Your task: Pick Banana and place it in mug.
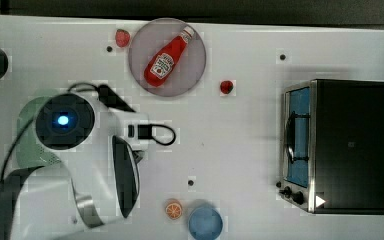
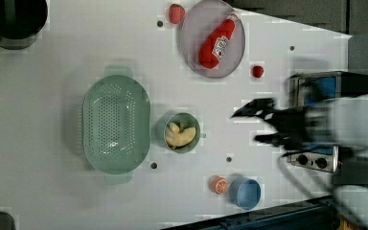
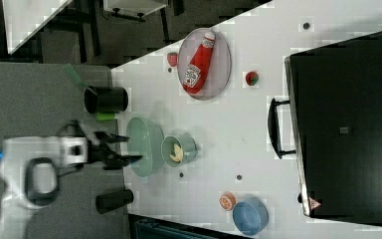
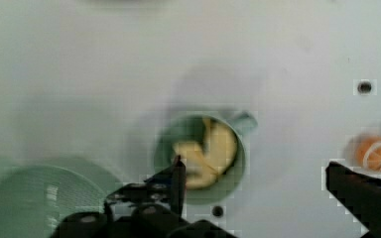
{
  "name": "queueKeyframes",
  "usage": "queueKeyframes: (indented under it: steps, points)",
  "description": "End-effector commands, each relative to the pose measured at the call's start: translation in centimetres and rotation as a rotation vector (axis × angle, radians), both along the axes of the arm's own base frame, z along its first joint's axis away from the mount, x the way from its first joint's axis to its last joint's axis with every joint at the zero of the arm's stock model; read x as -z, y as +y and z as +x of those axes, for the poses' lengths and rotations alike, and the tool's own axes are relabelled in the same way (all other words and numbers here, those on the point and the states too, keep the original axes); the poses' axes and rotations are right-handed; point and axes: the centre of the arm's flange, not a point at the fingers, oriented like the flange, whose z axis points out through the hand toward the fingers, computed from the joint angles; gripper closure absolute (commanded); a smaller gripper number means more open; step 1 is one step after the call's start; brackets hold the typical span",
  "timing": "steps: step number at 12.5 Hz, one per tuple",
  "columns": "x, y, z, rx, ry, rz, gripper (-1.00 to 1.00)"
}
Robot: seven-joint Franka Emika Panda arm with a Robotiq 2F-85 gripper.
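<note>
The banana (image 2: 181, 134) lies inside the green mug (image 2: 182, 132), which stands just beside the colander (image 2: 116, 123), on the left view's right of it; the fruit is curled against the mug's inner wall with its tips near the rim. The gripper (image 4: 258, 178) hangs above the mug with its jaws spread wide and nothing between them, so by the look of things the placing is done and nothing is held. Judged as a thing to handle, the banana looks light, probably a plastic toy with a smooth, somewhat slippery skin and a stiff curved body; a hold across its thick middle, jaws square to the curve, would seem safest, since a pinch near a tapered end would likely let it swivel or slide out. The mug itself seems light and could tip if nudged at the rim; its small handle (image 4: 243, 120) points away from the colander. Much is hard to read here. In the top view the arm (image 1: 80, 150) covers the mug and most of the colander. In the right view only a pale yellow patch shows in the mug. I cannot tell whether the banana is one piece or peeled in sections, nor how deep it sits. One finger (image 4: 176, 181) overlaps the mug's rim in the wrist view, hiding part of the fruit.
</note>
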Motion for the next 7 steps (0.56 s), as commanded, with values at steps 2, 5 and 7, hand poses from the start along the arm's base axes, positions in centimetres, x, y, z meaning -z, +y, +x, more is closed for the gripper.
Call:
queueKeyframes:
  steps: [2,5,7]
  points:
    - [-12.8,-12.2,1.4,-0.036,-0.051,-0.038,-1.0]
    - [-17.4,-18.6,0.6,0.004,-0.059,-0.082,-1.0]
    - [-17.7,-21.0,0.3,0.046,-0.051,-0.074,-1.0]
